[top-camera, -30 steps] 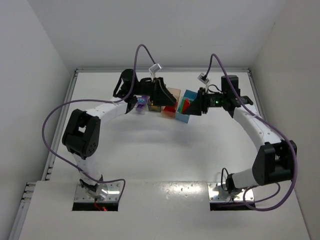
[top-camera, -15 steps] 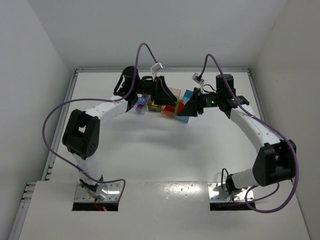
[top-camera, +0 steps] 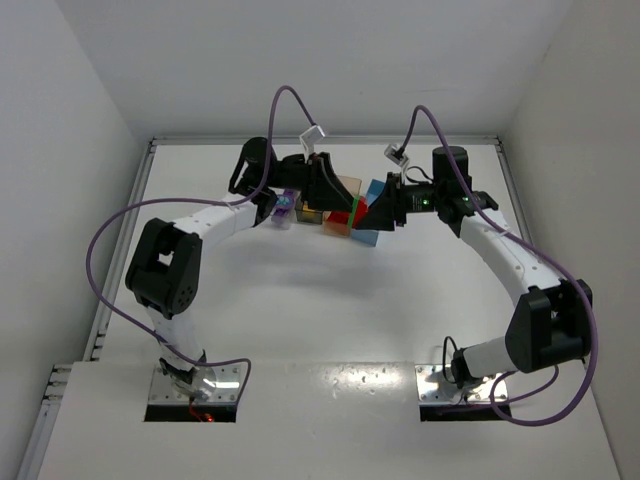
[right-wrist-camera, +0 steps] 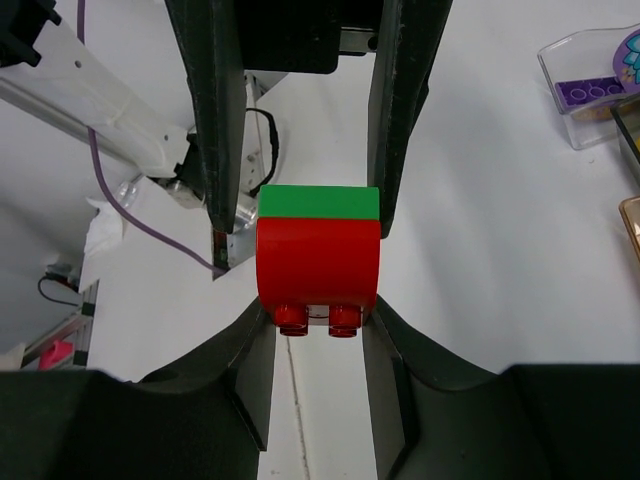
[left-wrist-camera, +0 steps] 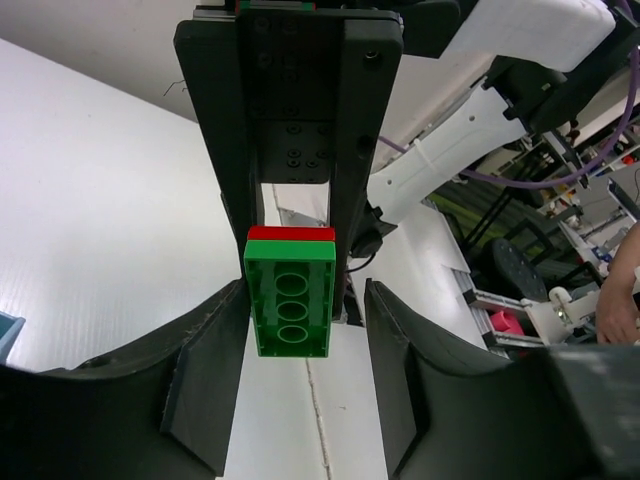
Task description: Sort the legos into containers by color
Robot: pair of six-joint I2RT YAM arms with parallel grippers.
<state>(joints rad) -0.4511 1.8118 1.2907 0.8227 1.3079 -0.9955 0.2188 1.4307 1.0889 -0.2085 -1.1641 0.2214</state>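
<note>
The red brick [right-wrist-camera: 318, 262] is clamped between the fingers of the right gripper [right-wrist-camera: 318, 325], aloft over the worktop [top-camera: 330, 300]. Beyond, its attached green brick [left-wrist-camera: 290, 300] is flanked by the left gripper [left-wrist-camera: 300, 335], grip uncertain. Light, rigid, slick: flat sidewalls should be held.

Two stacked bricks [right-wrist-camera: 318, 240] hang mid-air, left gripper [left-wrist-camera: 305, 290] on their left, right gripper [right-wrist-camera: 320, 305] on their right, near the bins [top-camera: 347, 186] lined along the table's [top-camera: 330, 300] far side.
</note>
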